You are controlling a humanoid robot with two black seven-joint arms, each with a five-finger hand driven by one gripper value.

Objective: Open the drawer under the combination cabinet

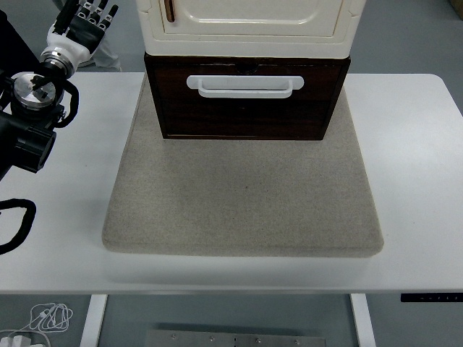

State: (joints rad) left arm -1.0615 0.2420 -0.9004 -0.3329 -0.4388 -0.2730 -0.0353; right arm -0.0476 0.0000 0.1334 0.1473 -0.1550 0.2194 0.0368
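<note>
While my left hand (85, 20) hangs spread and empty at the far left, the drawer (246, 97) sits shut on a grey mat (242, 206) covering the white table (412, 181).

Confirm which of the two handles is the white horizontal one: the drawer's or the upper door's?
The drawer's. The white handle runs horizontally across the dark brown drawer; the door handle on the cream cabinet is brown and vertical.

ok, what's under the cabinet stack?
A beige mat on the white table, directly beneath the dark drawer unit. The mat area under the unit is hidden.
</note>
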